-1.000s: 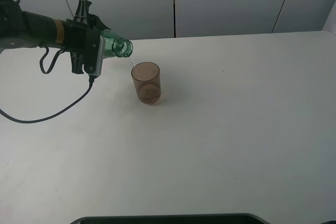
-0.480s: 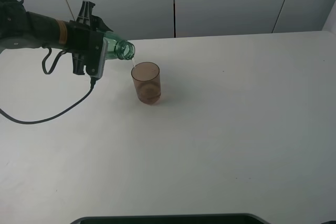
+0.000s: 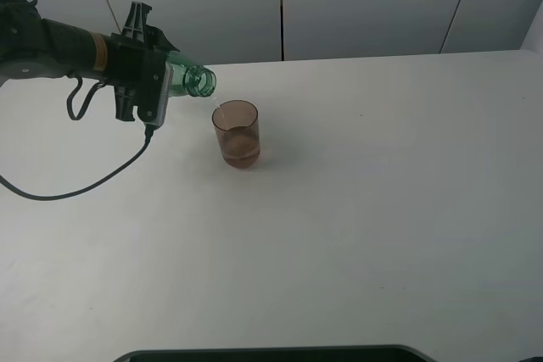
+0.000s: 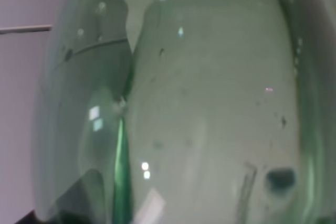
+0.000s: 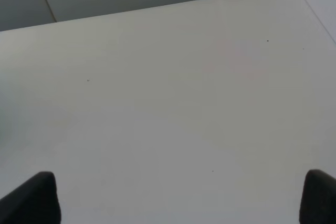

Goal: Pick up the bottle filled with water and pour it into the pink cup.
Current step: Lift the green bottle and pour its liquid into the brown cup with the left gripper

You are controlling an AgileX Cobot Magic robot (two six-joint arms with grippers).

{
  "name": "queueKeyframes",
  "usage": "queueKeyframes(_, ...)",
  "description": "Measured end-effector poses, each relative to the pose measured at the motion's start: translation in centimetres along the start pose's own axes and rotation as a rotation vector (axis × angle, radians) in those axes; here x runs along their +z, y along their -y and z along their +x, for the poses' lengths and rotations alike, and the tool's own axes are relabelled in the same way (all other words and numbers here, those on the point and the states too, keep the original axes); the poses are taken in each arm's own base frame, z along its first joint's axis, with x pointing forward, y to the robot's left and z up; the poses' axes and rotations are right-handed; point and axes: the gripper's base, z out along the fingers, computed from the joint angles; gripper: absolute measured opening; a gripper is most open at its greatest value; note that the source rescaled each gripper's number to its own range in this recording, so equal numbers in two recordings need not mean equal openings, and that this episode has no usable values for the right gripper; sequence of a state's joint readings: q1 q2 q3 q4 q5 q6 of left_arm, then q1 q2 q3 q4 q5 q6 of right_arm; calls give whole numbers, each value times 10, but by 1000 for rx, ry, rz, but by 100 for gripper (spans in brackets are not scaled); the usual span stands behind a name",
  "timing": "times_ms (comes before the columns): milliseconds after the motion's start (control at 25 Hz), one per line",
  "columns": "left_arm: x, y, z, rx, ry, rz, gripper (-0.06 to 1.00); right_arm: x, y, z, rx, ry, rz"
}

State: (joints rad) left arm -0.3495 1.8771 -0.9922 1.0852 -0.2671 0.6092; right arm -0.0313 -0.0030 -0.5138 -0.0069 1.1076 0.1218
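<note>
Dipped slightly since a second ago: mouth of the bottle [image 3: 193,80], with more water gathered in the pink cup [image 3: 237,135]. Nearest, right gripper [image 5: 176,198] spread wide, empty, over the table [image 3: 382,209]. Farther, cup upright; just beyond, bottle tipped near level, clamped in left gripper [image 3: 157,74]. Best tilted gradually, mouth kept over the rim.

One bottle [image 3: 193,80], clear and green-tinted, and one pink cup [image 3: 236,133] are in sight. There is one desk [image 3: 382,209]. The exterior high view shows one robot arm [image 3: 59,44], with one black cable [image 3: 85,185] looping from it across the desk, and one dark strip [image 3: 271,352] at the desk's near edge. The left wrist view holds that single bottle [image 4: 210,119] and nothing countable besides. The right wrist view shows two dark fingers [image 5: 31,198].
</note>
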Motion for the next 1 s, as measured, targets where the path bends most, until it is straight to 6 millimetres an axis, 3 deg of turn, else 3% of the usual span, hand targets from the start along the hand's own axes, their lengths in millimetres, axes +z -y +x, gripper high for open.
queueKeyframes(1000,2,0,-8,76,7,8,1,0,0,0,-7,0,0)
